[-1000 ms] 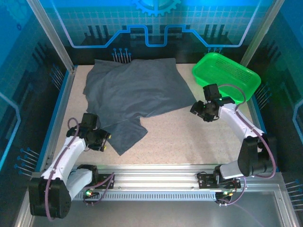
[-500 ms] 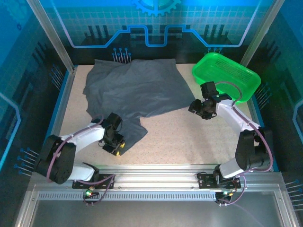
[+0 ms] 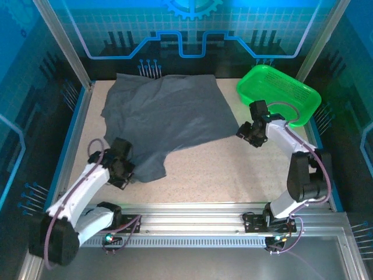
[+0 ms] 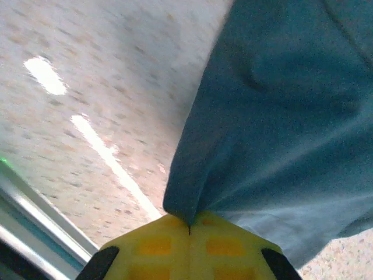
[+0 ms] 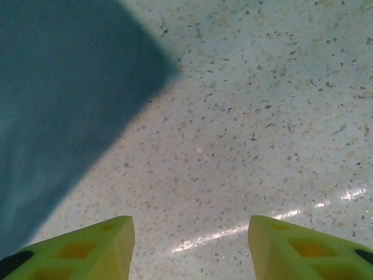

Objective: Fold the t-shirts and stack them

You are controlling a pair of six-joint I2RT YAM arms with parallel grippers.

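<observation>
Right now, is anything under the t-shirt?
The t-shirt lies spread on the speckled table; anything beneath it is covered. The left gripper, jaws shut, pinches its near edge.

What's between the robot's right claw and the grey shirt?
Only bare speckled table, seen in the right wrist view between the right gripper and the t-shirt.

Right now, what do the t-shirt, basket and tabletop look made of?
The t-shirt: soft matte grey cloth, probably knit; it drapes and creases. The basket: bright green plastic, a moulded open mesh. The tabletop: hard, speckled, stone or laminate, glossy; it mirrors the lights.
</observation>
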